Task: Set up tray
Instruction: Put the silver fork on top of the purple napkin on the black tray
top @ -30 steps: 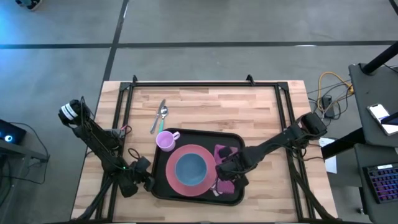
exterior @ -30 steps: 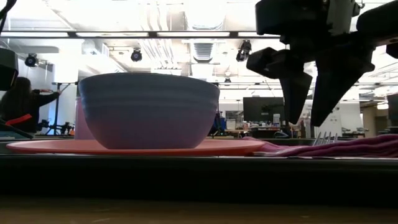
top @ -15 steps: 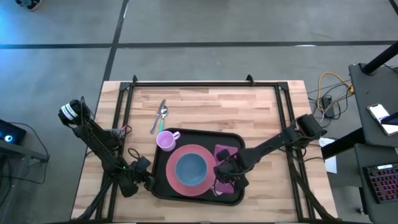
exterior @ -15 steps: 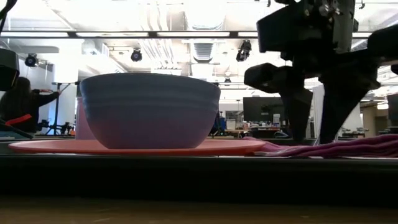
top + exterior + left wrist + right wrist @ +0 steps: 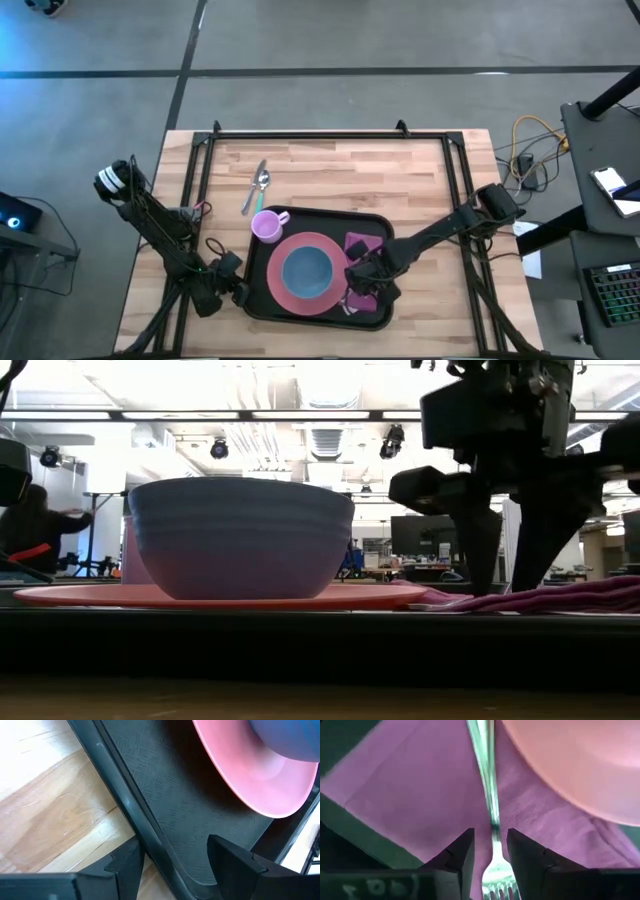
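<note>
Two fingers (image 5: 460, 857) of the right gripper (image 5: 490, 862) straddle the fork (image 5: 491, 827) on the napkin (image 5: 420, 795), not yet clamped; left gripper (image 5: 172, 862) open astride the tray (image 5: 165, 805) rim.

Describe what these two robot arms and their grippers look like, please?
Both arms are dark, thin and jointed, running from the table's side edges inward. The left arm carries black cables along it and a white-ringed part at its base. The right arm looks much the same. Each ends in a gripper with two flat, dark, wedge-shaped fingers: left gripper, right gripper.
</note>
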Motion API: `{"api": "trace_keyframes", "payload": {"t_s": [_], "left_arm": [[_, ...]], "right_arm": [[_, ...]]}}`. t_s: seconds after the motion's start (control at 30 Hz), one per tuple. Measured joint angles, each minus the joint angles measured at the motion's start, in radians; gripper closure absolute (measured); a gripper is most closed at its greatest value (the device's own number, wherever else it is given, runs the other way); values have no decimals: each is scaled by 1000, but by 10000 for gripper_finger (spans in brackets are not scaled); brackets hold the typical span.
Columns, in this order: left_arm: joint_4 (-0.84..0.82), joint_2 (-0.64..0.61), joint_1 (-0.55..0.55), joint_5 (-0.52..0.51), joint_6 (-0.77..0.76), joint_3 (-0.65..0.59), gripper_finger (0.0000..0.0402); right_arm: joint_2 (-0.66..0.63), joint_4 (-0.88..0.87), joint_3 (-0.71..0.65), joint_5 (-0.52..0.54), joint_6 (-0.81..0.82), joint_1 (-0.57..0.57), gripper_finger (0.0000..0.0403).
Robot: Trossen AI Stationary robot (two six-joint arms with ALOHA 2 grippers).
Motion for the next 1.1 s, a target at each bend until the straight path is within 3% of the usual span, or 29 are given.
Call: {"api": "trace_keyframes", "payload": {"t_s": [0.3, 0.5, 0.7, 1.1], "left_arm": [[-1, 0, 0, 0, -10, 0, 205], [-1, 0, 0, 0, -23, 0, 205], [-1, 0, 0, 0, -30, 0, 205], [-1, 0, 0, 1, -52, 0, 205]], "right_arm": [[0, 73, -37, -3, -1, 0, 336], [0, 65, -38, -2, -22, 0, 347], [-1, 0, -27, 6, -92, 0, 387], [-4, -137, 105, 38, -306, -6, 389]]}}
